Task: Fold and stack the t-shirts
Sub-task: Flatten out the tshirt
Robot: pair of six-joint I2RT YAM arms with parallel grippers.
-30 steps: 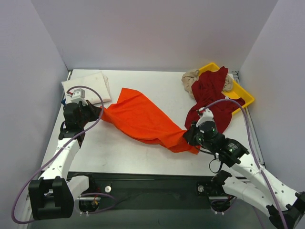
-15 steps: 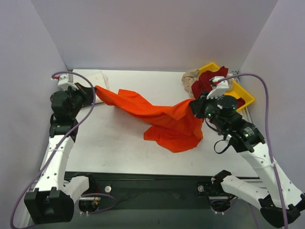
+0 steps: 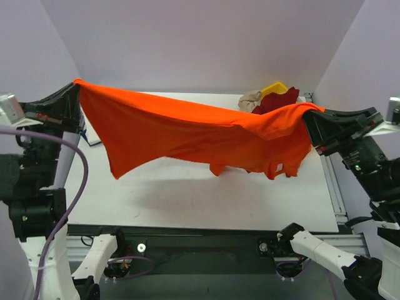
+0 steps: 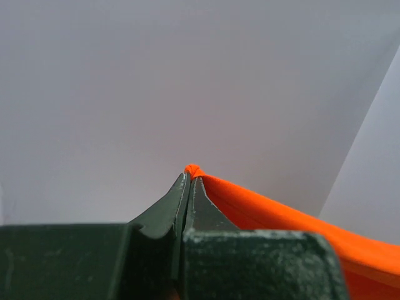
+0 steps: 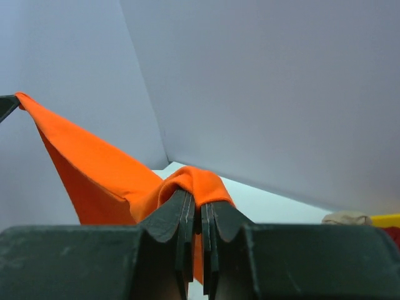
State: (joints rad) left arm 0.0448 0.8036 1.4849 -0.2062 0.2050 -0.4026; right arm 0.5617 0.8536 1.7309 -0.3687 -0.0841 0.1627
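The bright orange t-shirt [image 3: 187,131] hangs spread in the air between both grippers, well above the table. My left gripper [image 3: 76,94] is shut on its left corner, seen as an orange tip [image 4: 194,170] at the jaw ends. My right gripper [image 3: 307,115] is shut on the right corner, with cloth [image 5: 197,181] bunched over the fingertips. The dark red t-shirt [image 3: 278,100] and the beige t-shirt [image 3: 250,100] lie at the back right, partly hidden by the orange one. The white t-shirt is hidden.
A yellow plastic tray [image 3: 275,89] stands at the back right under the dark red shirt. Grey walls enclose the table [image 3: 187,194] on the left, back and right. A metal rail [image 3: 331,181] runs along the right edge.
Both arms have risen high and spread apart. The orange t-shirt has left the table and now hangs stretched between the two grippers.
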